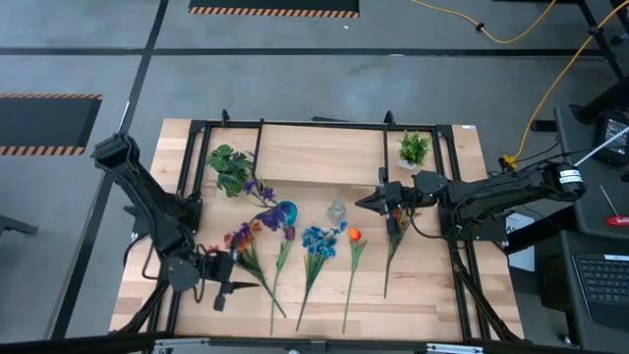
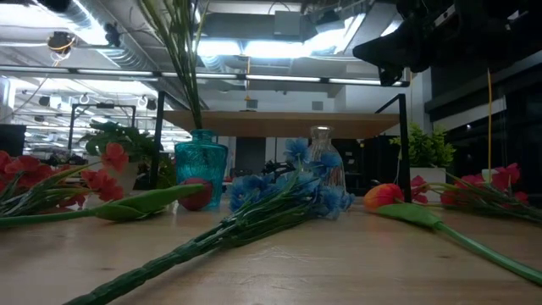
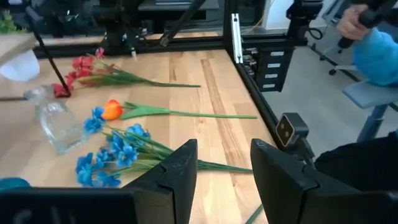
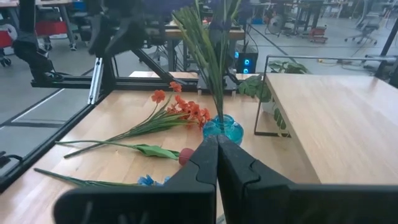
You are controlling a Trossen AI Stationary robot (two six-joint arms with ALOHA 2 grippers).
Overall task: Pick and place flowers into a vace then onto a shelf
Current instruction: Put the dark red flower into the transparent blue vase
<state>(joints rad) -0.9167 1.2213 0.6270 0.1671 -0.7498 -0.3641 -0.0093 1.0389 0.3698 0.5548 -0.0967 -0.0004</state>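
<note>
Several flower sprays lie flat on the tabletop: an orange-red one (image 1: 243, 236) (image 4: 180, 112), a blue one (image 1: 316, 241) (image 3: 112, 155), an orange bud (image 1: 354, 234) (image 3: 112, 109) and a red one (image 1: 398, 221) (image 3: 81, 71). A teal vase (image 1: 286, 210) (image 4: 224, 129) stands upright with long green stems in it. A clear glass vase (image 1: 337, 209) (image 3: 56, 124) stands beside it. My left gripper (image 1: 239, 272) (image 3: 224, 165) is open, over the orange-red spray's stem near the table's near-left. My right gripper (image 1: 360, 204) (image 4: 217, 146) is shut, raised just right of the glass vase.
The shelf (image 1: 324, 152) (image 4: 336, 118) runs along the table's far part on black legs. Two potted plants (image 1: 231, 167) (image 1: 414, 147) stand at its ends. A black frame (image 1: 457, 246) rims the table. A person's blue sleeve (image 3: 376, 53) shows beyond the table.
</note>
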